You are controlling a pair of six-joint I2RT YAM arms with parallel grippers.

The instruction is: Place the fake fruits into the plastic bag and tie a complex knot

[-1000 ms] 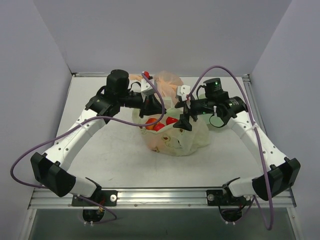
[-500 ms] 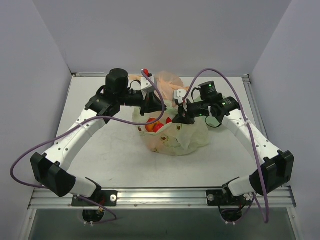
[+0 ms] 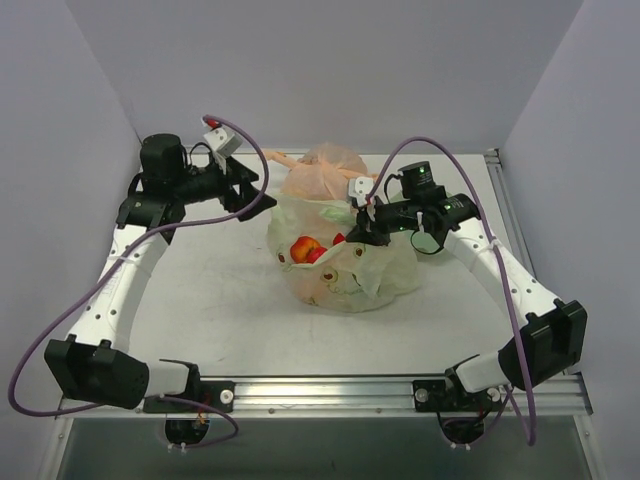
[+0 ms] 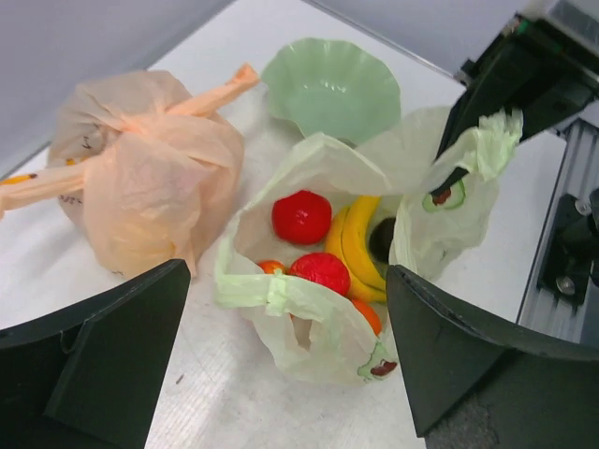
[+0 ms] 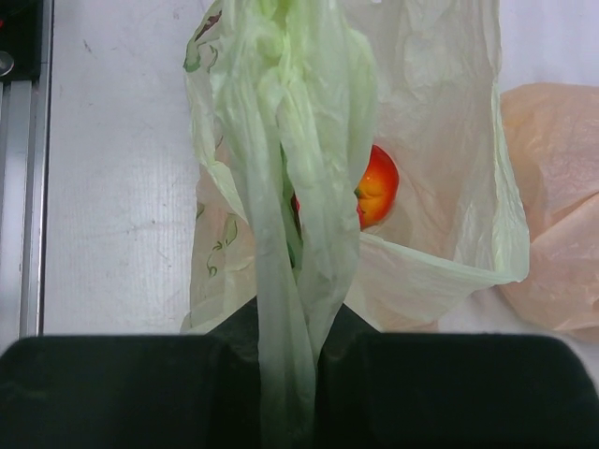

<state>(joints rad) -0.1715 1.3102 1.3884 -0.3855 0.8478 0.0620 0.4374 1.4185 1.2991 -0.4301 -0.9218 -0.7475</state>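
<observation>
A: Right end effector (image 5: 292, 320)?
B: Pinching one handle loop (image 5: 290, 140) of the plastic bag (image 3: 350, 282). The jaws are pressing on the bunched strip and holding it up over the bag mouth.
A: Left end effector (image 3: 255, 187)?
B: Fingers spreading wide, gripping nothing. It is hanging just left of the bag, close to its rim.
A: Fake fruits?
B: Sitting inside the open bag: bananas (image 4: 356, 245), a red fruit (image 4: 301, 217), a second red fruit (image 4: 323, 271), and an orange fruit (image 4: 367, 313) peeking out under the bananas.
A: Any writing?
B: Small printed pictures are showing on the bag, one green-and-brown (image 4: 442, 196). Any letters are too small to tell.
A: Edges, room?
B: The bag is sitting mid-surface. The peach bag (image 4: 140, 173) is lying right against its far side, with the green dish (image 4: 332, 89) at the bag's right. Bare surface is showing left of and in front of the bag, up to the metal rail (image 3: 320, 385).
A: Change?
B: Half a second ago the left end effector was at the bag's left rim; now it is pulled away left. The loose handle (image 4: 271, 290) is lying slack across the mouth. The right one has just closed on its handle loop.
</observation>
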